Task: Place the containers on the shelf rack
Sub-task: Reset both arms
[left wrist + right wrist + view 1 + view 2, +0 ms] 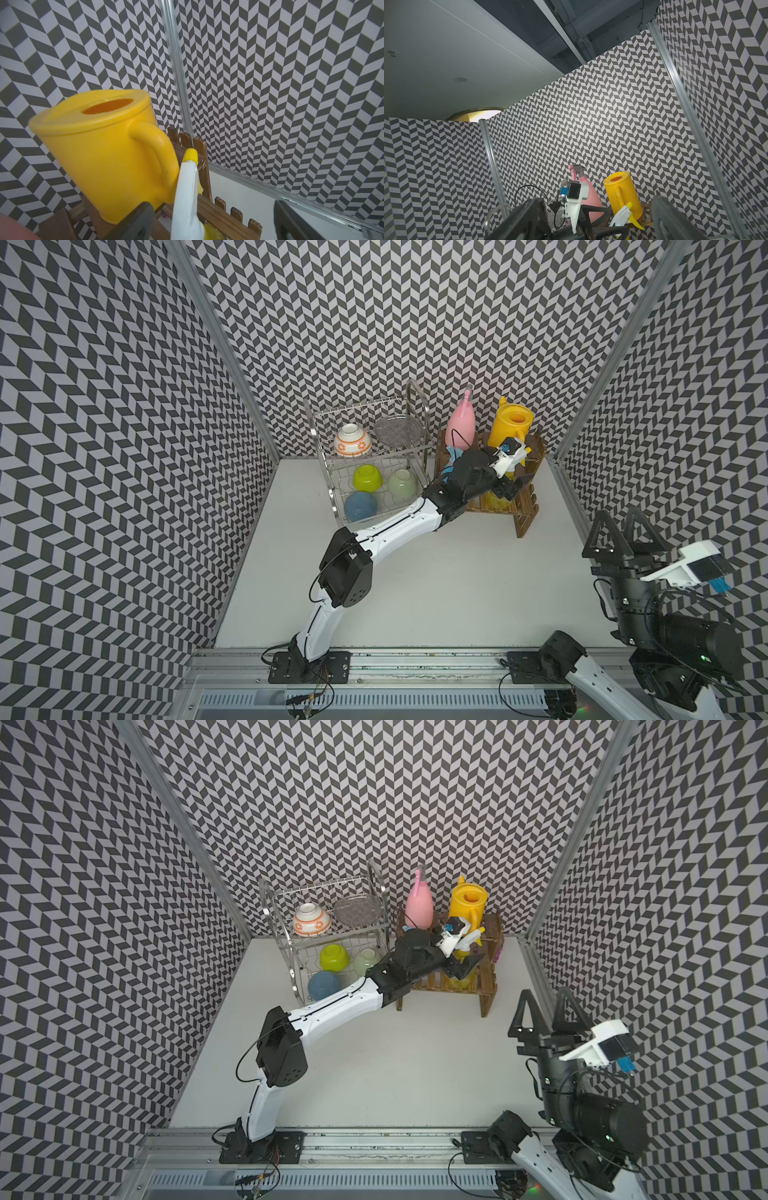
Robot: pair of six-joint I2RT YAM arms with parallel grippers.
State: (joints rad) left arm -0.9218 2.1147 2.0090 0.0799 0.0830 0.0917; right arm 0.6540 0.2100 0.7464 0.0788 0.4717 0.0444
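The dark wooden shelf rack [525, 512] [487, 992] stands at the back right. On its upper step are the pink spray bottle [460, 427] [419, 909] [588, 195] and the yellow watering can [512, 423] [468, 900] [108, 162] [620, 191]. The translucent yellow spray bottle [496, 501] [456, 981] stands on the lower step, and its white trigger head [187, 197] rises between my left fingers. My left gripper [512, 486] [466, 968] [209, 225] is open around it, with gaps on both sides. A bit of blue [449, 469] shows behind the left wrist. My right gripper [618, 511] [544, 991] [596, 220] hovers open and empty at the right.
A metal wire dish rack [311, 423] [266, 898] stands left of the shelf rack. It holds upturned bowls: white-orange [352, 441], green [368, 477], pale green [402, 485] and blue [360, 506]. Patterned walls close in behind and to the right.
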